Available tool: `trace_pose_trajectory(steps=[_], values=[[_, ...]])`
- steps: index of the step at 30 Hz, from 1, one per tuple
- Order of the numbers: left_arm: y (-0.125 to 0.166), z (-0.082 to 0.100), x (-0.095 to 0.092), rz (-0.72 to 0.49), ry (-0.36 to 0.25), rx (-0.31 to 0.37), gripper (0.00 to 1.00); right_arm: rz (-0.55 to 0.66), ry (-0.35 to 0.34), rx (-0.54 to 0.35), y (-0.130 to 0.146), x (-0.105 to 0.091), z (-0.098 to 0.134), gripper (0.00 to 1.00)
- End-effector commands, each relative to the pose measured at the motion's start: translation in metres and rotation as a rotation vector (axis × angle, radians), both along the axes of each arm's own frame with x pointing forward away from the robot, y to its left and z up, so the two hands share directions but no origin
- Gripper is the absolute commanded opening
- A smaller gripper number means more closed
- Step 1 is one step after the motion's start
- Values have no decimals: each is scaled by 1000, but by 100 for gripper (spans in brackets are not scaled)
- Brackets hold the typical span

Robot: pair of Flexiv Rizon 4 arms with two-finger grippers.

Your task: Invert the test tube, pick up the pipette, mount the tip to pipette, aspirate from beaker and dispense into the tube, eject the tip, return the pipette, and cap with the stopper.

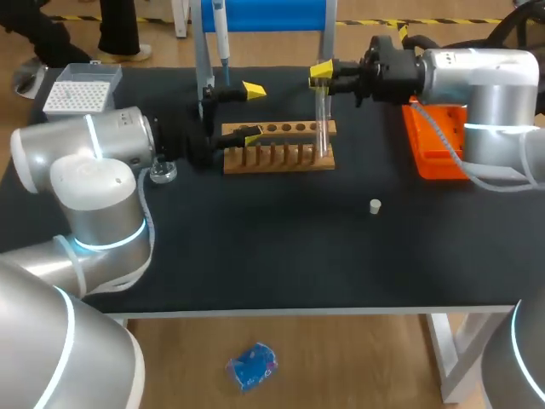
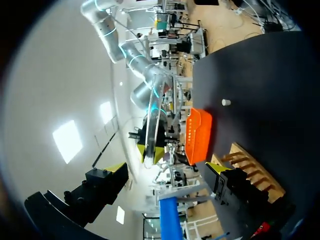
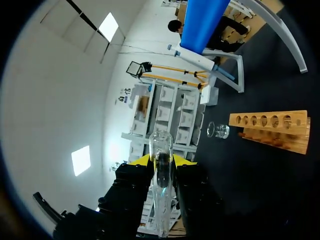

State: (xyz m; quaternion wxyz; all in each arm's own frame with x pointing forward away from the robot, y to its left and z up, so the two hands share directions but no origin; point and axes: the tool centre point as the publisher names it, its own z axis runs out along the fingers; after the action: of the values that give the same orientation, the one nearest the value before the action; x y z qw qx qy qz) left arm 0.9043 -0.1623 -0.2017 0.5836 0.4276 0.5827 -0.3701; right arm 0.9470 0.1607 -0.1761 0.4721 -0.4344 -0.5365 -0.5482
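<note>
My right gripper (image 1: 321,73) is shut on a clear test tube (image 1: 322,119) that is held about level in the air, above the right end of the wooden rack (image 1: 279,146). In the right wrist view the test tube (image 3: 162,170) sticks out between the yellow fingertips (image 3: 142,160). At the rack's left end my left gripper (image 1: 253,114) stands open and holds nothing. The pipette (image 1: 221,34) hangs on its stand behind. A small white stopper (image 1: 375,205) lies on the mat, and a glass beaker (image 1: 163,173) sits by my left arm. The tip box (image 1: 81,89) is at the far left.
An orange tray (image 1: 436,141) lies at the right under my right arm. The stand's post (image 1: 202,60) rises just behind my left gripper. In the left wrist view the rack (image 2: 250,167), the orange tray (image 2: 199,135) and the stopper (image 2: 226,102) lie ahead of that gripper.
</note>
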Motion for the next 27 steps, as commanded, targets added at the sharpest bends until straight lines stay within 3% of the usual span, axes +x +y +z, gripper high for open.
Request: trace_pose_trajectory(steps=[1, 8, 11, 19, 27], values=[[-9, -5, -8, 19, -64, -1, 100, 32, 11, 3, 8, 14, -8, 0], [-24, -4, -13, -55, -168, 23, 100, 55, 55, 12, 17, 21, -19, 0], [-33, -4, -12, -78, -180, 34, 100, 63, 58, 6, 22, 22, -23, 0], [-50, -7, -6, -157, -136, 75, 100, 77, 50, 4, 30, 27, -25, 0], [-66, -9, -5, -177, -125, 63, 100, 84, 50, 11, 41, 32, -30, 0]])
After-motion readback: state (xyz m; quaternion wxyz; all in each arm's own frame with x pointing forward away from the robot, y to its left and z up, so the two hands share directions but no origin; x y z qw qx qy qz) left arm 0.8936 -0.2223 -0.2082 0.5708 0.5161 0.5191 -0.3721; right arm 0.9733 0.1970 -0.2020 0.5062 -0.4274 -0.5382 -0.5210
